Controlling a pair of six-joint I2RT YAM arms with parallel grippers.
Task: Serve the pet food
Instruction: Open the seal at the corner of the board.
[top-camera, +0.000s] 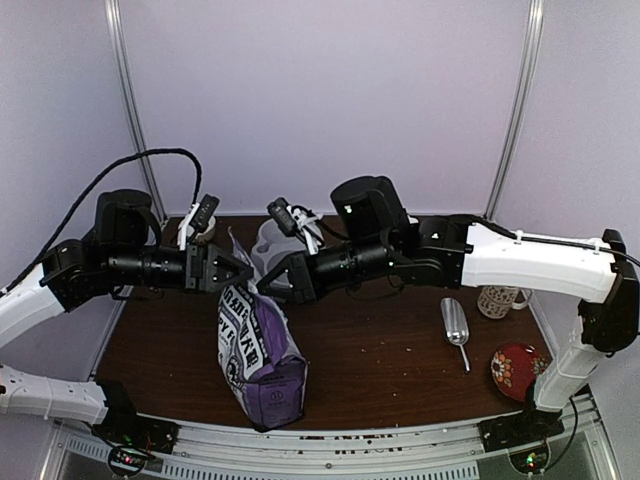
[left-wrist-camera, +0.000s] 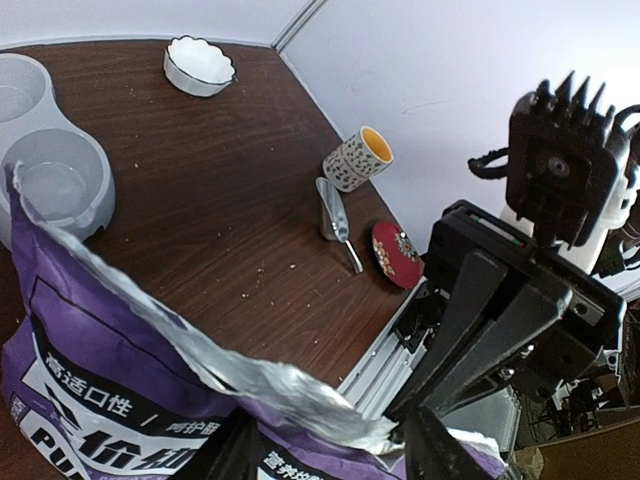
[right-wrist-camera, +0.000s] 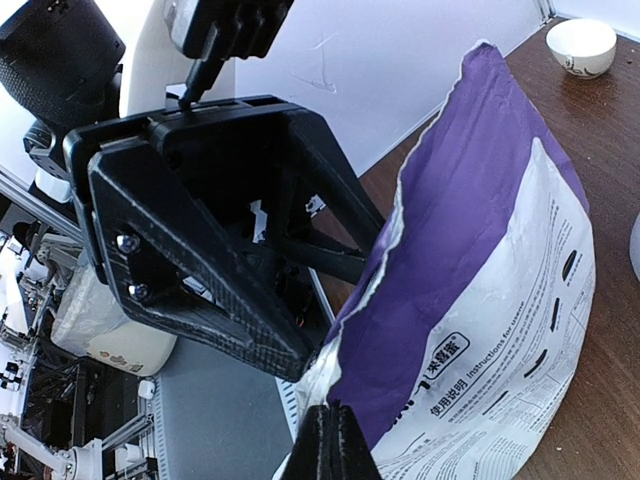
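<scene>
Looking at it, the right gripper (top-camera: 266, 284) is pinched shut on the torn top edge of the purple puppy food bag (top-camera: 258, 350). The bag stands upright on the brown table (top-camera: 390, 350), just in front of the grey double bowl (left-wrist-camera: 60, 180). The left gripper (top-camera: 244, 273) has its jaws apart around that same rim.

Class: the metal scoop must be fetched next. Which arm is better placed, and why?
Probably right. The scoop lies right of the purple bag, on that arm's side; the left gripper would have to cross the bag. But the right gripper is shut on the bag's rim and must let go first.
</scene>
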